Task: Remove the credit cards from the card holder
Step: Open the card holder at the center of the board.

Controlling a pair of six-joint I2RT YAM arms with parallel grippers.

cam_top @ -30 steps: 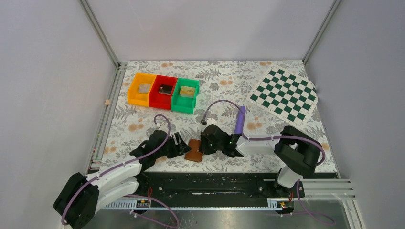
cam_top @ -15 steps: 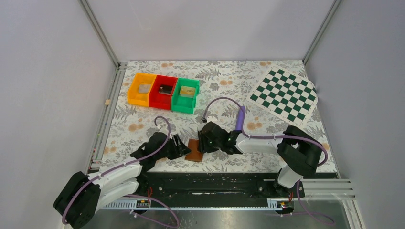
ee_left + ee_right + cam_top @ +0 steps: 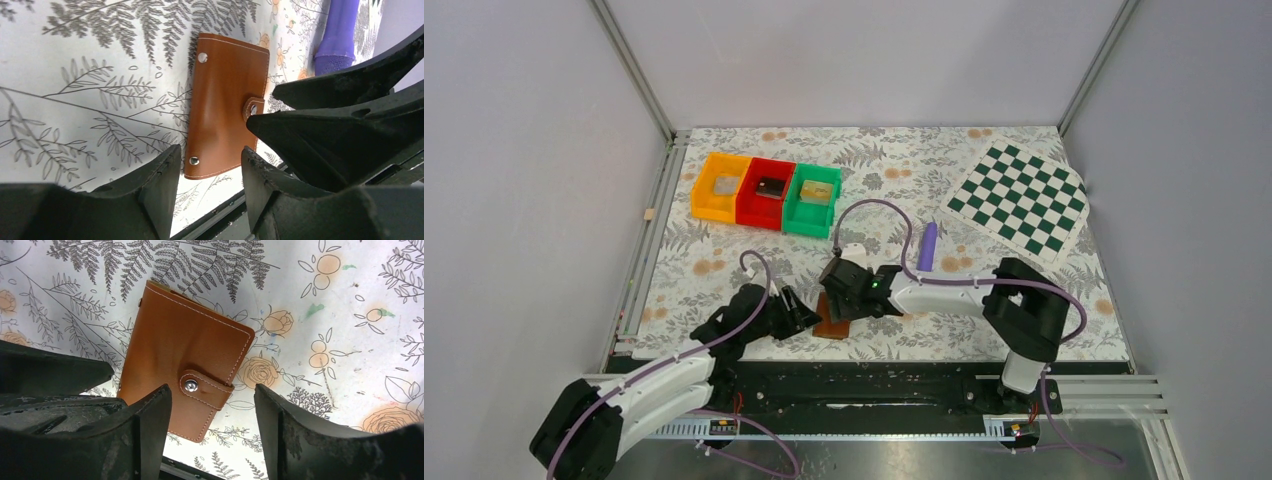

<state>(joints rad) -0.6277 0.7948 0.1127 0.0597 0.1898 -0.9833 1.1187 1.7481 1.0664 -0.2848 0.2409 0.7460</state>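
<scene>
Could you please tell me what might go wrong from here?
The flat brown leather card holder is snapped shut, so tugging its strap may drag it. It lies near the floral table's front edge and could slide off. The left end effector and right end effector crowd it and might collide.

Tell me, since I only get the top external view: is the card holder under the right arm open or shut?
Observer: Shut. In the right wrist view the card holder lies flat with its snap strap fastened.
Operator: Is the right gripper clamped on it?
Observer: No. The right gripper is open, with one finger on each side of the strap.
Operator: And the left one?
Observer: The left gripper is open too. The left wrist view shows the holder's near end in the gap between its fingers, and I cannot tell whether they touch it.
</scene>
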